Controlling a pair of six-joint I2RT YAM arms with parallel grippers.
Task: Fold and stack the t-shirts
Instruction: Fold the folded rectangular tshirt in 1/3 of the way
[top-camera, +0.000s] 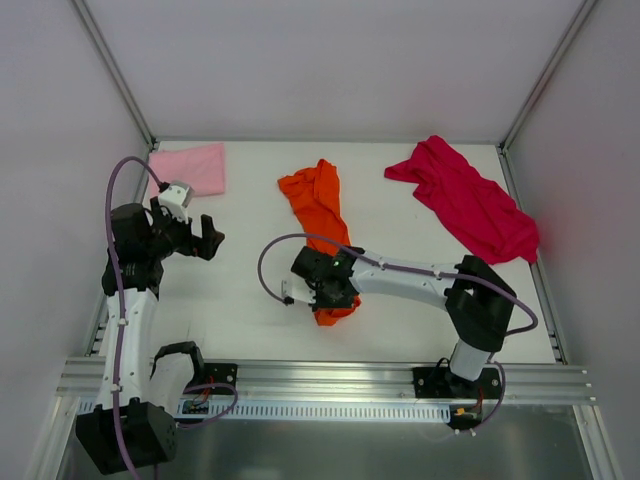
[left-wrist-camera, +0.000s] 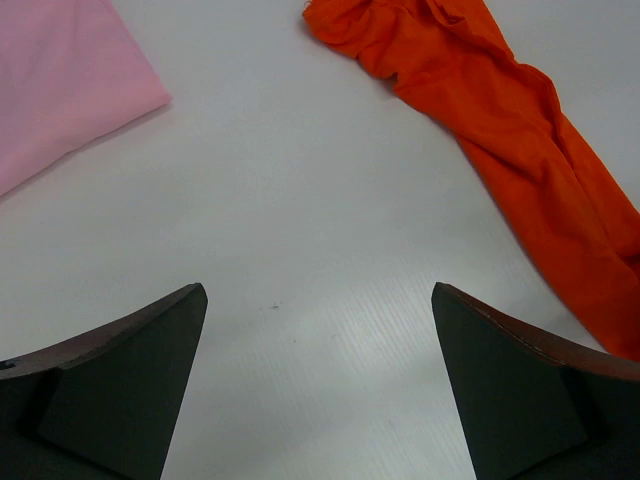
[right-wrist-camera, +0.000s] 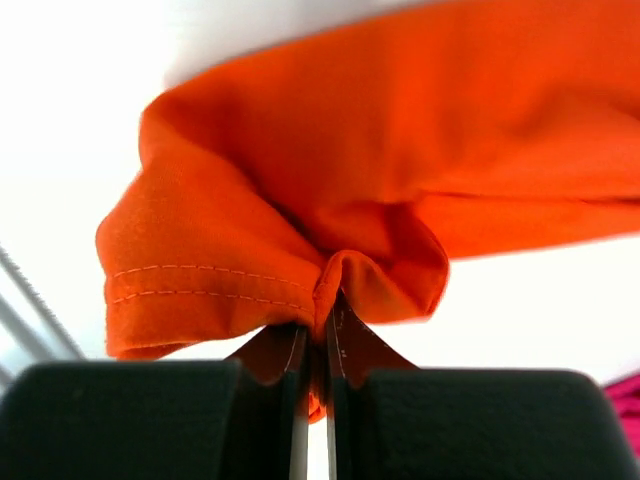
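The orange t-shirt (top-camera: 318, 205) lies crumpled in a long strip in the middle of the table. My right gripper (top-camera: 330, 297) is shut on its near end; in the right wrist view the hemmed orange cloth (right-wrist-camera: 330, 180) bunches up between the closed fingers (right-wrist-camera: 322, 330). The light pink t-shirt (top-camera: 190, 166) lies folded flat at the back left. The magenta t-shirt (top-camera: 470, 200) lies crumpled at the back right. My left gripper (top-camera: 200, 238) is open and empty, hovering left of the orange shirt; its wrist view shows bare table between its fingers, with pink (left-wrist-camera: 60, 80) and orange (left-wrist-camera: 510, 140) cloth beyond.
White walls with metal corner posts (top-camera: 115, 75) enclose the table on three sides. An aluminium rail (top-camera: 320, 375) runs along the near edge, where both arm bases are bolted. Purple cables loop from each arm.
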